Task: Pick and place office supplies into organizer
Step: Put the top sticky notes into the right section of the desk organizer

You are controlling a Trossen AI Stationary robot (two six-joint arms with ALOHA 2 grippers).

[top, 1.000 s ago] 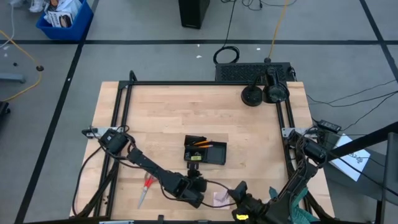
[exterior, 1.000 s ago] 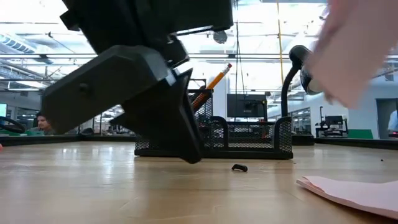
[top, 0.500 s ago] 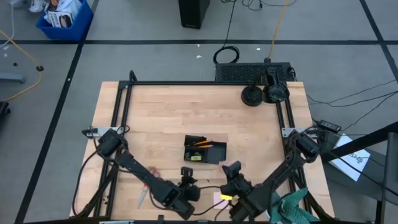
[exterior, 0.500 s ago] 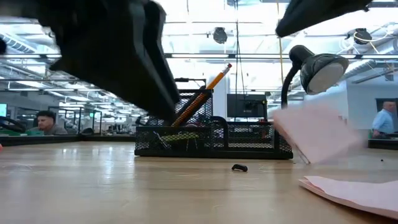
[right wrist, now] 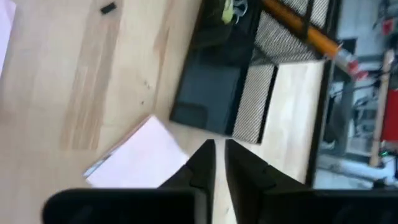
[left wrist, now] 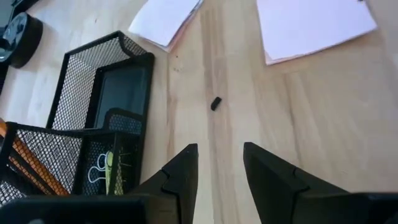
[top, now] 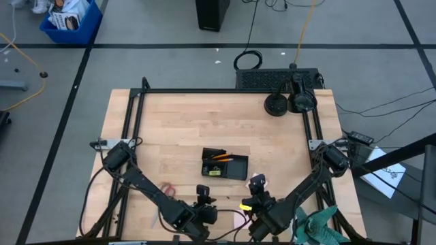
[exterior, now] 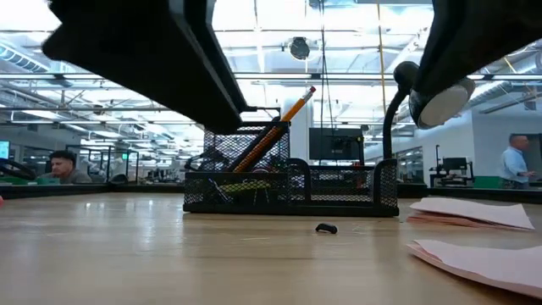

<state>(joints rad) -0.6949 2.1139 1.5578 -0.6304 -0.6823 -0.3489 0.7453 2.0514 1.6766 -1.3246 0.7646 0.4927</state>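
Scissors (top: 165,190): partly under the left arm — the red handles and some of the blade show.
Small black thing (exterior: 326,228): too tiny to tell what it is.
Pink paper (left wrist: 309,25): cut off by the picture's edge.

- A light wooden table (top: 177,129) fills the middle of the high view, edged by a black metal frame (top: 218,90).
- Two round black discs (top: 276,105) sit at the table's upper right corner.
- A teal cloth (top: 319,228) lies at the lower right.
- A blue bin (top: 68,20) stands on the grey floor at upper left.
- A black box (top: 212,13) stands at top centre.
- A lamp (exterior: 428,97) shows at the low view's upper right; a person (exterior: 59,165) sits at far left, another person (exterior: 512,161) stands at far right.
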